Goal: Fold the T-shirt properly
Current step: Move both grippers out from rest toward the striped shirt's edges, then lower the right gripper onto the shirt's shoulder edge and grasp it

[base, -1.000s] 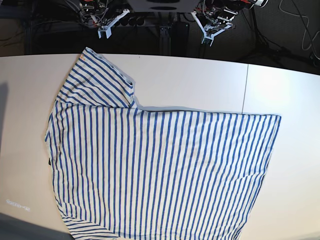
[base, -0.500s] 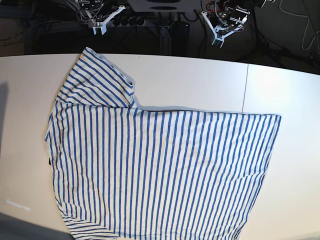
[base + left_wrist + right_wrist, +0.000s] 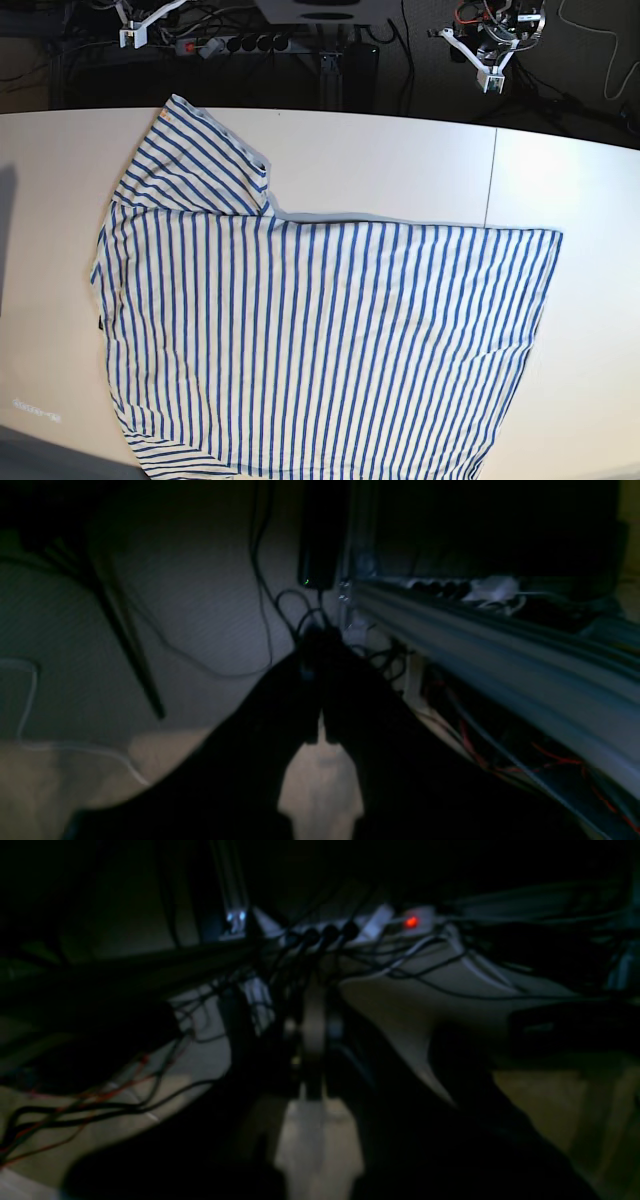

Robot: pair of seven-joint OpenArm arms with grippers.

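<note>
Lying flat on the white counter [image 3: 400,160], the T-shirt [image 3: 320,340] is spread wide, white with thin blue stripes, one sleeve pointing to the far left corner, its near hem running off the picture's edge. Left end effector [image 3: 490,80] and right end effector [image 3: 128,38] hang beyond the far edge, well apart from the cloth, both closed narrow, holding nothing.

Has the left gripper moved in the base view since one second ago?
Yes. The left gripper has swung outward toward the picture's right and slightly up, away from the power strip behind the table.
</note>
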